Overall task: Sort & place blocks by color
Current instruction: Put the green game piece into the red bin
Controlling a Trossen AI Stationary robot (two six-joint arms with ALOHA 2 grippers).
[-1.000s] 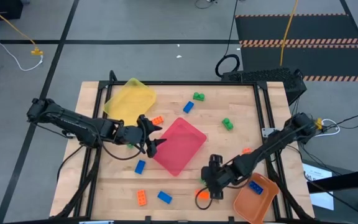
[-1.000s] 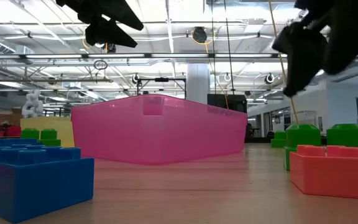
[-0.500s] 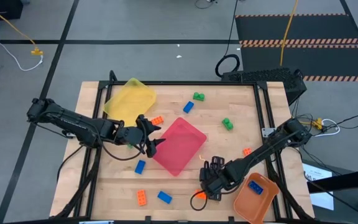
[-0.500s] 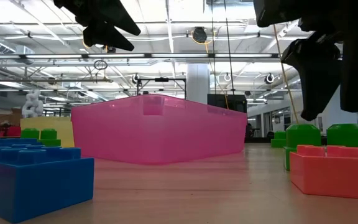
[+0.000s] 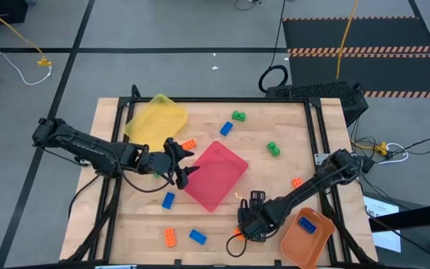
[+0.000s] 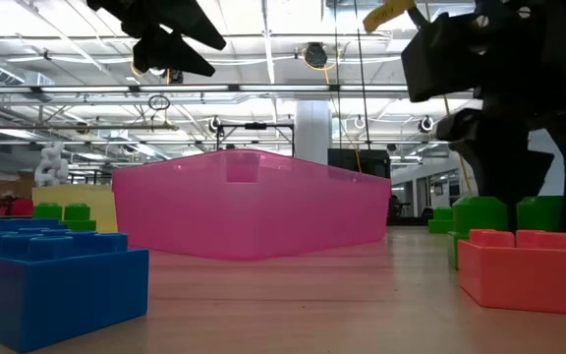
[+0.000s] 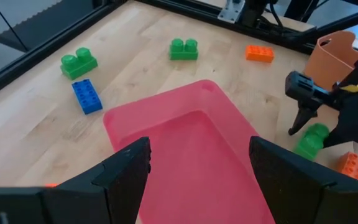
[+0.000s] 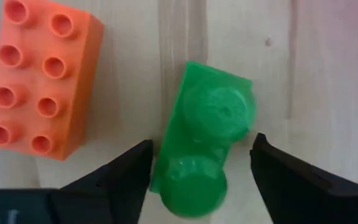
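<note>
My right gripper (image 8: 202,163) is open and low over a green two-stud block (image 8: 207,124) near the table's near edge. One finger (image 8: 114,183) stands on each side of the block, and I cannot tell whether either touches it. An orange block (image 8: 39,87) lies flat on the table right beside it. In the low view the right gripper (image 6: 499,147) hangs just above both blocks. My left gripper (image 5: 187,166) is open and hovers over the pink tray's (image 5: 216,174) left edge. Other blue, green and orange blocks lie scattered on the table.
The yellow tray (image 5: 157,119) sits at the far left, the orange tray (image 5: 307,237) at the near right with a blue block (image 5: 308,225) in it. Loose blocks: green (image 5: 238,116), blue (image 5: 225,128), green (image 5: 273,149), orange (image 5: 189,144), orange (image 5: 295,181), blue (image 5: 168,199), orange (image 5: 170,237), blue (image 5: 197,237).
My right gripper has come down and moved a little toward the table's near left, ending astride the green block beside the orange one. The blocks and trays have stayed where they were.
</note>
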